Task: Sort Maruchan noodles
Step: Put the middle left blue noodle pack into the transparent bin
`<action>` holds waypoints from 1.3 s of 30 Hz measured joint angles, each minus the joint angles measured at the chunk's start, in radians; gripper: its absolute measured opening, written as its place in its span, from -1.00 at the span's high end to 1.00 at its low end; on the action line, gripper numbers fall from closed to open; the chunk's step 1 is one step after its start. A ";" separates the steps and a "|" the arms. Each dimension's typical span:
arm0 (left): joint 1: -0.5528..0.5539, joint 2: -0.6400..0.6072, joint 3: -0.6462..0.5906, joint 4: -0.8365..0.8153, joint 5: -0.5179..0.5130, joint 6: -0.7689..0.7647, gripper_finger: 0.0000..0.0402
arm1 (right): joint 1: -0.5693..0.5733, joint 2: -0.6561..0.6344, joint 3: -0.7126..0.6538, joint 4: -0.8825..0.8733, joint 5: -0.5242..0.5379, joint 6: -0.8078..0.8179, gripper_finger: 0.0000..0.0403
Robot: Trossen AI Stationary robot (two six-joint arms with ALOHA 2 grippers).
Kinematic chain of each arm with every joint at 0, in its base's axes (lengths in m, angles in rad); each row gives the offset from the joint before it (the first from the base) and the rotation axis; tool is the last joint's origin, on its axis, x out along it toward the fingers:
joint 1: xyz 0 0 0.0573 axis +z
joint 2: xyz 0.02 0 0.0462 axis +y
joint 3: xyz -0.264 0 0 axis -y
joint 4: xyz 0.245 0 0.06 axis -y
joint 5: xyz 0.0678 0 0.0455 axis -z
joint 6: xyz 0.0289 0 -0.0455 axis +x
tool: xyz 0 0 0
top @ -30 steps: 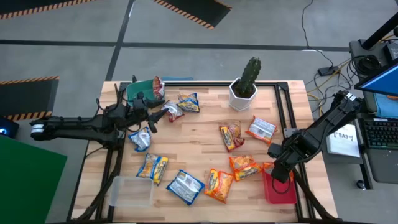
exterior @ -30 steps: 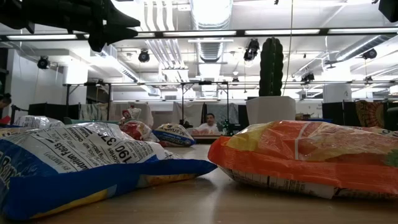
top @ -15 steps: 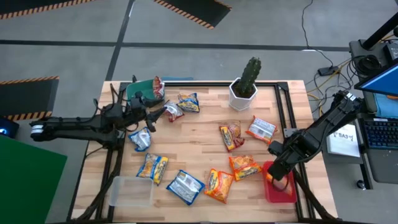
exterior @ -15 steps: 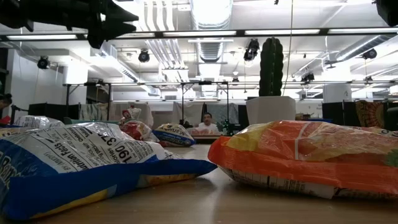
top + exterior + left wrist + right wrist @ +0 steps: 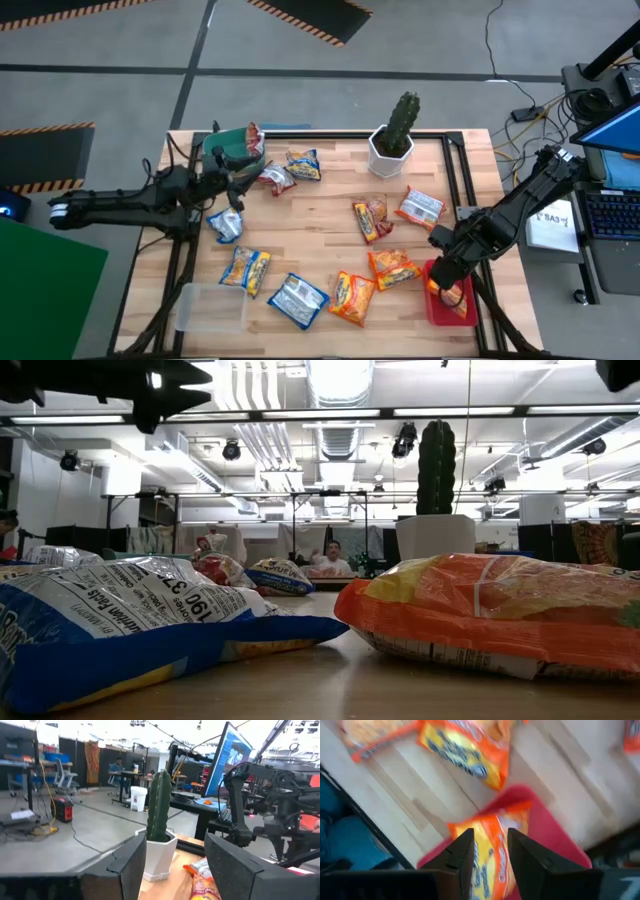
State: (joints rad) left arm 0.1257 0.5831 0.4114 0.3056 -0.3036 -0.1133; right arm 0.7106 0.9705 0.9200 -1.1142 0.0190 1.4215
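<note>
The right tool (image 5: 447,285) hangs over the pink tray (image 5: 434,310) at the lower right of the high view, at the table's (image 5: 330,225) near right corner. Its two fingers (image 5: 461,857) stand a little apart, and between them an orange noodle packet (image 5: 487,847) lies in the tray, not gripped. Another orange packet (image 5: 393,267) lies on the wood just left of the tray.

The left tool (image 5: 238,165) is at the upper left of the high view, beside the green tray (image 5: 222,143); its fingers (image 5: 131,862) stand apart with nothing between them. A red-silver packet (image 5: 277,178) lies just right of it, and a blue-yellow packet (image 5: 303,163) beyond that.

More packets are scattered across the middle and lower part of the table: a blue one (image 5: 226,224), a yellow-blue one (image 5: 246,268), a blue-white one (image 5: 298,299), an orange one (image 5: 352,297), and two more (image 5: 370,219) (image 5: 420,207) near the cactus (image 5: 403,122) in its white pot (image 5: 389,155). A clear tray (image 5: 211,307) sits at lower left.
</note>
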 joint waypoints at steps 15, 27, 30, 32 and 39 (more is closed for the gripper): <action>-0.001 0.111 0.000 -0.008 0.038 -0.087 0.08 | -0.001 -0.019 0.009 0.127 0.589 -0.399 0.78; -0.001 0.130 0.000 -0.007 0.060 -0.114 0.08 | -0.038 -0.019 0.000 0.316 0.718 -0.700 0.87; -0.001 0.130 0.000 -0.007 0.060 -0.114 0.08 | -0.055 -0.019 -0.015 0.365 0.718 -0.759 0.87; -0.001 0.131 0.000 -0.007 0.060 -0.114 0.08 | -0.069 -0.019 -0.032 0.403 0.717 -0.790 0.87; -0.001 0.136 0.000 -0.007 0.060 -0.114 0.08 | -0.103 -0.019 -0.104 0.480 0.714 -0.831 0.87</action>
State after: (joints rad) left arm 0.1249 0.7193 0.4110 0.2989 -0.2432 -0.2275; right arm 0.6075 0.9516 0.8161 -0.6341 0.7334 0.5907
